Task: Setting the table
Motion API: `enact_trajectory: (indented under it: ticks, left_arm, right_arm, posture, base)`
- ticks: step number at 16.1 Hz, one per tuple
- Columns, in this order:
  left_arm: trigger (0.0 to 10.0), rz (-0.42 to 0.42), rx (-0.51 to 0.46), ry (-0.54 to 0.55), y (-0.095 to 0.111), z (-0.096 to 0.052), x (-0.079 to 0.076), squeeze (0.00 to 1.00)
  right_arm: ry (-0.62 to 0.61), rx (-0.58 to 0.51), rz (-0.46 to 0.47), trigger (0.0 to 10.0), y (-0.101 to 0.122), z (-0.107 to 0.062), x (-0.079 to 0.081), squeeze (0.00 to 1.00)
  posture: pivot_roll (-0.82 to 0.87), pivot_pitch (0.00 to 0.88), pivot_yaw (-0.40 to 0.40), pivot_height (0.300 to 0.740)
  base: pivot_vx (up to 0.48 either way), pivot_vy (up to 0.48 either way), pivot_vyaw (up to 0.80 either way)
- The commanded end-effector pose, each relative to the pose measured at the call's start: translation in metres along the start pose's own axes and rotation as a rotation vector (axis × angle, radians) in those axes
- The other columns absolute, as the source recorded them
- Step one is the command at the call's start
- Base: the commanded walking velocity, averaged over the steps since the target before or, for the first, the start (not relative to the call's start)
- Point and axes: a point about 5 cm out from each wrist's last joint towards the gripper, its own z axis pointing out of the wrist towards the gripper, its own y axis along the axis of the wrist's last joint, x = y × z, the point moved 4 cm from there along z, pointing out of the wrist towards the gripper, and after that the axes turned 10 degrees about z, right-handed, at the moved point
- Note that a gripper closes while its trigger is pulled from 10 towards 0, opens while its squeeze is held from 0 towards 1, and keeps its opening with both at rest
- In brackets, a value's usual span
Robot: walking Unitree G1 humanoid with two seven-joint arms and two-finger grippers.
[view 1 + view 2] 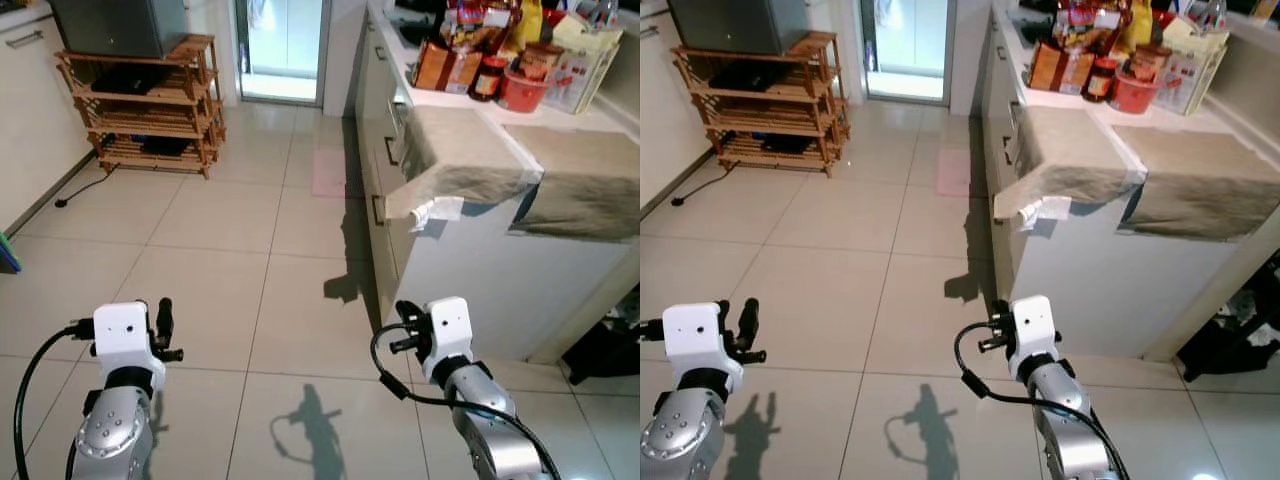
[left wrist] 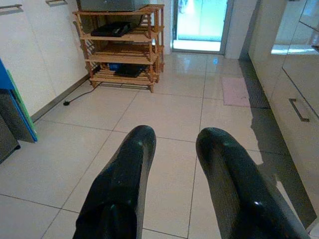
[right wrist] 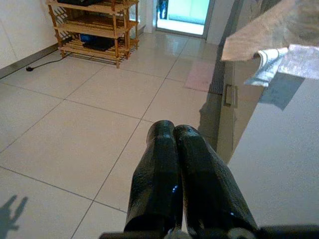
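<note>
The left gripper (image 2: 172, 149) is held parted and empty, the right gripper (image 3: 174, 144) pressed closed on nothing. An approach is judged underway: the cloth-covered counter (image 1: 470, 150), beside the right arm, must be faced next.

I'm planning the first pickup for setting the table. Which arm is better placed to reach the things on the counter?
Probably the right. The right gripper hangs beside the counter with the food packages, but its fingers are shut. The left gripper, fingers open, is over open floor, farther away.
</note>
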Motion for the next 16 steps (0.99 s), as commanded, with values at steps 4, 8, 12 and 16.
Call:
enact_trajectory:
  ticks: [4, 8, 12, 16]
  left_arm:
    - [10.0, 0.004, -0.018, -0.011, 0.004, 0.002, -0.008, 0.0]
    - [10.0, 0.009, -0.018, -0.007, 0.005, 0.003, -0.006, 0.0]
    - [10.0, 0.012, -0.016, -0.009, 0.005, 0.003, -0.007, 0.0]
    - [10.0, 0.079, 0.027, 0.03, -0.001, 0.007, -0.002, 0.0]
  right_arm:
    - [0.024, -0.028, -0.012, 10.0, 0.012, 0.005, 0.001, 0.0]
    - [0.059, -0.031, 0.023, 10.0, 0.012, 0.005, 0.007, 0.0]
    - [0.05, -0.034, 0.01, 10.0, 0.013, 0.005, 0.005, 0.0]
    - [0.048, -0.028, 0.013, 10.0, 0.012, 0.006, 0.005, 0.0]
  posture:
    - [0.04, 0.0, -0.052, 0.732]
    - [0.05, 0.0, -0.05, 0.732]
    - [0.05, 0.0, -0.049, 0.732]
    - [0.04, 0.0, -0.048, 0.732]
  base:
    - [0.0, 0.0, 0.0]
    - [0.0, 0.0, 0.0]
    - [0.0, 0.0, 0.0]
    - [0.0, 0.0, 0.0]
